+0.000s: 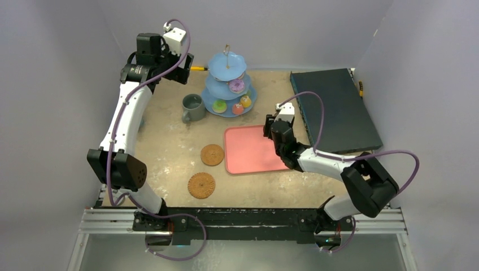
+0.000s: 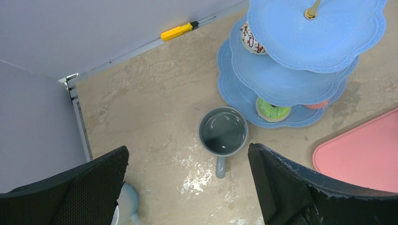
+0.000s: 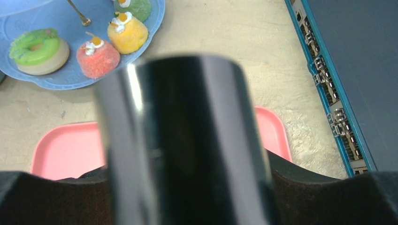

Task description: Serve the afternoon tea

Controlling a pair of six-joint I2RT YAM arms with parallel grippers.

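Note:
The blue three-tier stand (image 1: 228,84) stands at the back centre with several small doughnuts and cupcakes on its tiers, among them a purple doughnut (image 1: 236,86), a green doughnut (image 3: 35,49), a red cupcake (image 3: 97,58) and a yellow cupcake (image 3: 126,33). The grey-green mug (image 2: 223,131) stands upright just left of the stand. The white mug (image 2: 126,202) peeks out behind my left finger. Two woven coasters (image 1: 212,154) (image 1: 201,185) lie left of the pink tray. My left gripper (image 2: 187,154) is open and empty, high above the grey-green mug. My right gripper (image 3: 180,161) is part open around the glossy black tongs (image 3: 178,112) over the tray.
The pink tray (image 1: 251,152) lies bare at mid-table. A dark flat box (image 1: 336,110) lies at the right. A yellow screwdriver (image 2: 178,31) lies along the back wall. Grey walls close in on the left, back and right.

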